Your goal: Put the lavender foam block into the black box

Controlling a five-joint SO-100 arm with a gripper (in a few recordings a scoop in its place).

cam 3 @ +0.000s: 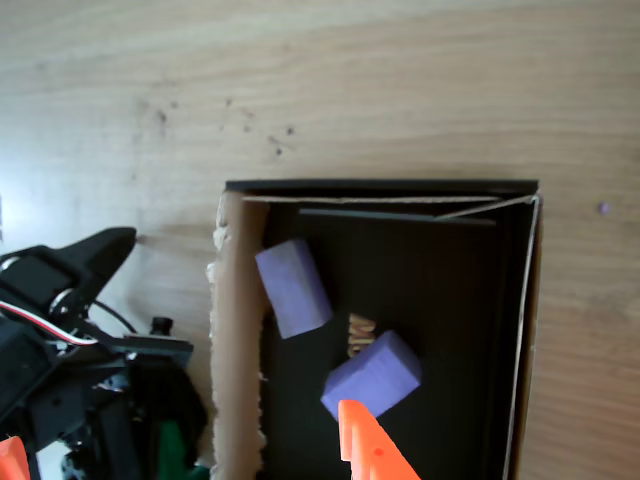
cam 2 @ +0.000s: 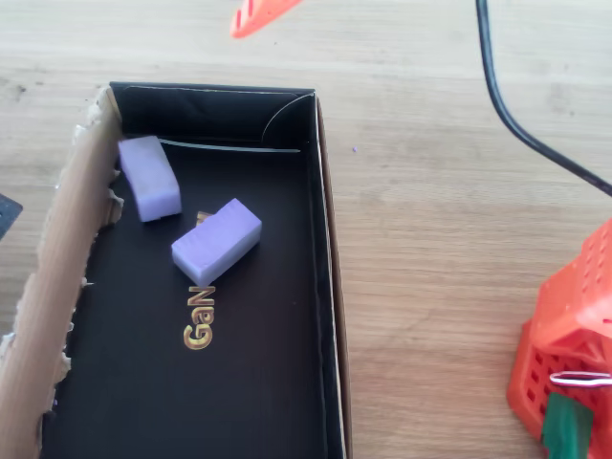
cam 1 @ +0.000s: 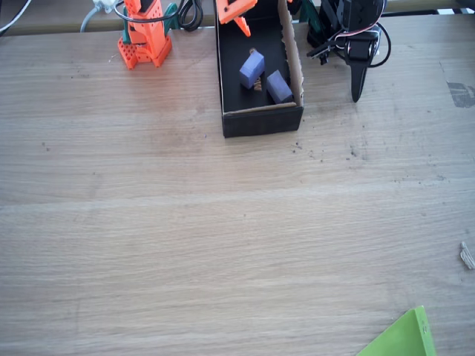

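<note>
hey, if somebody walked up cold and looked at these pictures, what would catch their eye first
Probably the two lavender foam blocks lying apart on the dark floor of the black box, one beside its torn cardboard wall. Next, the bright orange gripper poised over the box in the wrist view.

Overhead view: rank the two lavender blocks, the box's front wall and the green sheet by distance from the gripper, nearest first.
From the gripper, at top centre:
1. the central lavender block, mid-floor of the black box.
2. the lavender block by the cardboard wall, lower right of the first.
3. the front wall of the black box, below both blocks.
4. the green sheet, bottom-right corner.
</note>
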